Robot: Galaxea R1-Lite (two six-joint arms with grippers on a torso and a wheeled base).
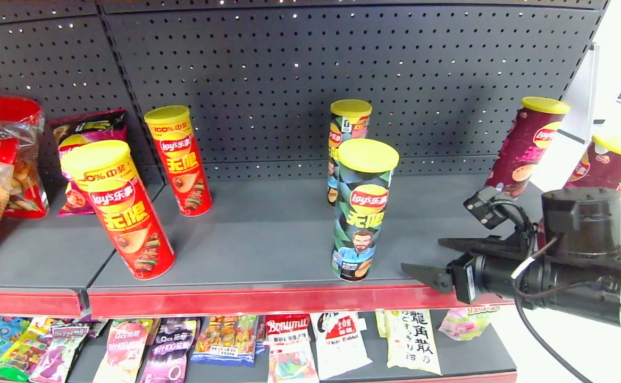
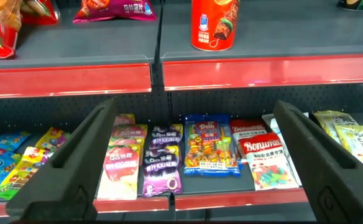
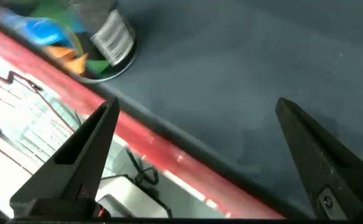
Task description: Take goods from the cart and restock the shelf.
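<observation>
A green chip can with a yellow lid (image 1: 363, 213) stands upright near the front edge of the grey shelf (image 1: 268, 239); its base shows in the right wrist view (image 3: 107, 53). My right gripper (image 1: 422, 258) is open and empty just to the can's right, over the red shelf lip (image 3: 156, 140), apart from the can. A second green can (image 1: 349, 133) stands behind it. My left gripper (image 2: 195, 109) is open and empty, lower down, facing the candy bags (image 2: 209, 146) on the shelf below.
Two red cans (image 1: 122, 210) (image 1: 180, 159) stand at the left, with snack bags (image 1: 84, 154) beyond them. Two maroon cans (image 1: 528, 146) (image 1: 613, 159) are at the right end. Bare shelf lies between the red and green cans. The pegboard (image 1: 289, 80) closes the back.
</observation>
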